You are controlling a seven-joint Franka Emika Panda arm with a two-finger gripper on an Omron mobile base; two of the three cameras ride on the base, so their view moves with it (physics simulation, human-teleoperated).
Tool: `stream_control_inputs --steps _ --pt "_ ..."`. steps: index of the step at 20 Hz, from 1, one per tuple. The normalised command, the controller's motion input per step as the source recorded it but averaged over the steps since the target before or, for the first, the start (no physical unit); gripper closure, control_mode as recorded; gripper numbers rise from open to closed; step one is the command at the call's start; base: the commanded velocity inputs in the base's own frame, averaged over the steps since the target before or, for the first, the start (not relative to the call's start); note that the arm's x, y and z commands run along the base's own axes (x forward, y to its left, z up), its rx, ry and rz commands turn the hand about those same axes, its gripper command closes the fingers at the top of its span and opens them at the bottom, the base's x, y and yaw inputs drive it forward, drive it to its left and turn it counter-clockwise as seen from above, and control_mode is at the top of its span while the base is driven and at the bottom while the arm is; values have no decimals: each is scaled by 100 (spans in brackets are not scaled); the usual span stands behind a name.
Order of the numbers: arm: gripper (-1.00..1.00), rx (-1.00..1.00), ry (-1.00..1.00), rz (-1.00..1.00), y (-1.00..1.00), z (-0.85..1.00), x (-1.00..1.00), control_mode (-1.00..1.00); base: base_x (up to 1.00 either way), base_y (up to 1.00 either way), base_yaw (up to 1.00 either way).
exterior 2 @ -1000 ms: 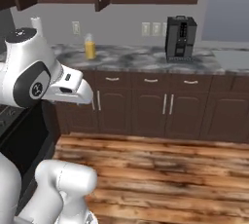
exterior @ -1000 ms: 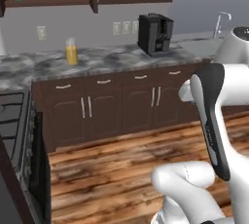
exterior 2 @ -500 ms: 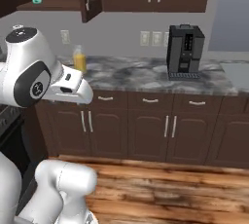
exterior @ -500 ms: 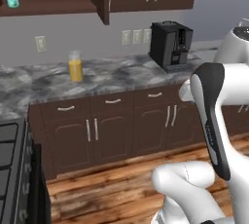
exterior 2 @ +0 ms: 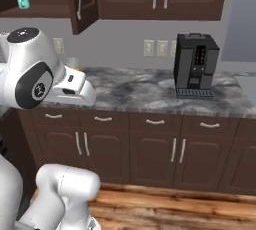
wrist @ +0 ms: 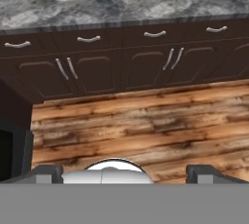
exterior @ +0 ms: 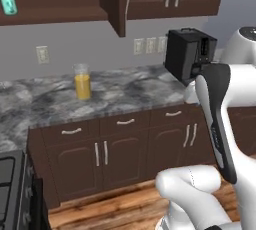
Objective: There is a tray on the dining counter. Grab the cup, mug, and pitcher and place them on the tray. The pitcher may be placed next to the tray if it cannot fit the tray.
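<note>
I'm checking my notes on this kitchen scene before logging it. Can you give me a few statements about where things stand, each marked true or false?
1. The tall clear glass pitcher with orange-yellow liquid stands upright on the grey marbled stone counter. True.
2. The black coffee machine sits on the wooden floor. False: it stands on the counter, against the wall.
3. The small teal mug rests on a shelf of the open dark wood upper cabinet. True.
4. The end effector is shut on the pitcher. False: its fingers stand wide apart with nothing between them, pointing over the wooden plank floor.
5. The pitcher stands right of the coffee machine. False: it stands left of it.
</note>
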Motion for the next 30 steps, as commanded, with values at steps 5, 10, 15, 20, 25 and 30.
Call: stream_control_inputs --steps 5,10,15,20,25,30 --pt "-100 0 0 0 0 0 0 100 43 51 0" --pt "-100 0 0 0 0 0 0 100 39 61 0" --pt "-100 0 0 0 0 0 0 100 34 39 9" --pt "-100 0 0 0 0 0 0 100 34 42 17" --pt "-100 0 0 0 0 0 0 100 35 34 20" --pt "-100 0 0 0 0 0 0 100 38 34 20"
